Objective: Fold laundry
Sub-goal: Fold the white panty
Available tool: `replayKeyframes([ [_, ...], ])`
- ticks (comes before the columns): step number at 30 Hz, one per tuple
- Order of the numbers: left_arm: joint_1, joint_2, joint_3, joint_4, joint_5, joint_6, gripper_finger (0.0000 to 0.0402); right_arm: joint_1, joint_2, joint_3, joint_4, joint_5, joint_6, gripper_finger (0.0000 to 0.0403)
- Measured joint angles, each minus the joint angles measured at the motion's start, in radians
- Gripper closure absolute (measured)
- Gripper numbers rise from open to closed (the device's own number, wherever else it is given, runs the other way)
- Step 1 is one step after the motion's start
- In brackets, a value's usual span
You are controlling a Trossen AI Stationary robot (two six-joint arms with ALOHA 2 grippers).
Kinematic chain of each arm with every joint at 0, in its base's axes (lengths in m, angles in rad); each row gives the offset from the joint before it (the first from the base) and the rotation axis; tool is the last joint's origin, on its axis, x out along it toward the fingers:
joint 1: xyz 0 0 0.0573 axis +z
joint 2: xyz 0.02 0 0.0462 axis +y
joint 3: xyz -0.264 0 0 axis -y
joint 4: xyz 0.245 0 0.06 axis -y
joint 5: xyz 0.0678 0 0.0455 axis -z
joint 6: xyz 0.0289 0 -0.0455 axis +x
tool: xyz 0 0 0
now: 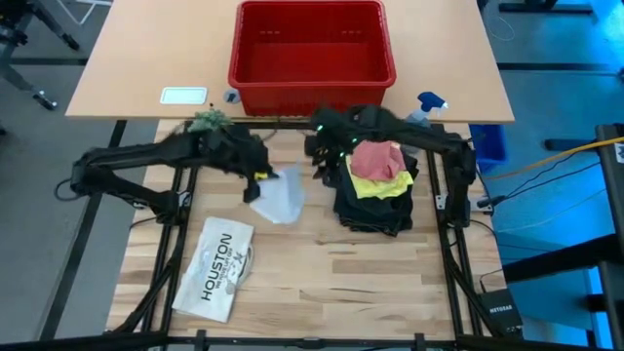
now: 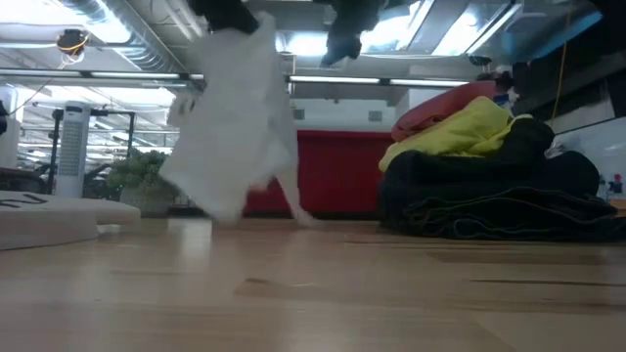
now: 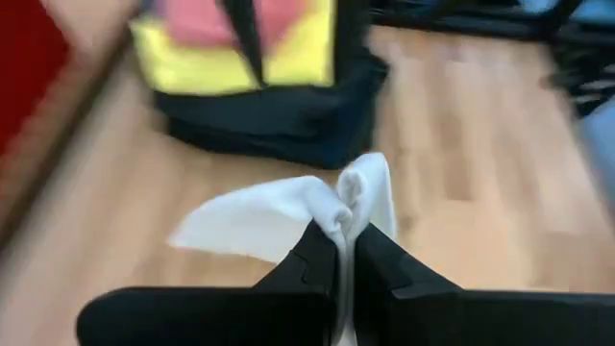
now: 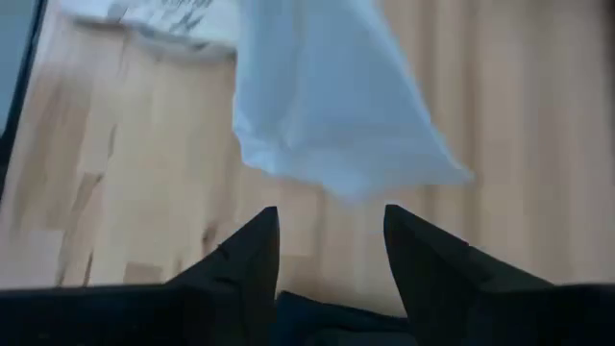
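White cloth [image 1: 278, 198] is hanging limp and creased from the left gripper [image 1: 259, 180], whose fingers [image 3: 380, 264] are clenching its top edge, its long axis running down toward the table [image 1: 322, 283]. Just right, the right gripper [image 4: 332, 235] is standing with fingers spread, holding nothing, the cloth hanging ahead of them. Trousers [image 1: 375, 205], yellow shirt [image 1: 375, 185] and pink cloth [image 1: 375, 158] are sitting stacked at right.
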Motion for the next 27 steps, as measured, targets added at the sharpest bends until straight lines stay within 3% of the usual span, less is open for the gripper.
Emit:
replayKeyframes([
  [2,0.007,0.0,0.103,-0.117,-0.138,0.062,0.04,-0.013,-0.029,0.0,0.007,0.019,0.015,0.0222],
  [5,-0.012,0.006,0.25,-0.23,-0.478,0.138,0.0401,-0.024,-0.054,0.0,0.004,0.054,0.036,0.0222],
  [6,-0.012,0.007,0.294,-0.263,-0.506,0.162,0.0401,-0.023,-0.058,0.0,0.004,0.066,0.04,0.0222],
  [7,-0.005,0.012,0.335,-0.306,-0.449,0.173,0.0401,-0.022,-0.063,0.0,0.004,0.068,0.042,0.0222],
  [10,0.052,0.044,0.433,-0.419,0.098,0.141,0.0401,-0.02,-0.074,0.0,0.004,0.067,0.042,0.0222],
  [11,0.057,0.056,0.45,-0.44,0.206,0.108,0.0401,-0.02,-0.075,0.0,0.005,0.067,0.041,0.0222],
  [12,0.057,0.066,0.462,-0.467,0.224,0.087,0.0401,-0.02,-0.075,0.0,0.005,0.067,0.041,0.0222],
  [13,0.056,0.075,0.473,-0.506,0.171,0.087,0.0401,-0.02,-0.074,0.0,0.005,0.067,0.041,0.0222],
  [17,0.044,0.092,0.484,-0.596,-0.202,0.125,0.0402,-0.02,-0.073,0.0,0.018,0.067,0.04,0.0222],
  [23,0.027,0.136,0.484,-0.62,-0.145,0.122,0.0401,-0.02,-0.073,0.0,-0.001,0.067,0.041,0.0222],
  [25,0.01,0.154,0.484,-0.624,-0.234,0.124,0.0401,-0.02,-0.073,0.0,0.0,0.067,0.041,0.0222],
  [27,0.001,0.181,0.484,-0.662,-0.407,0.118,0.0401,-0.02,-0.073,0.0,0.001,0.067,0.041,0.0222],
])
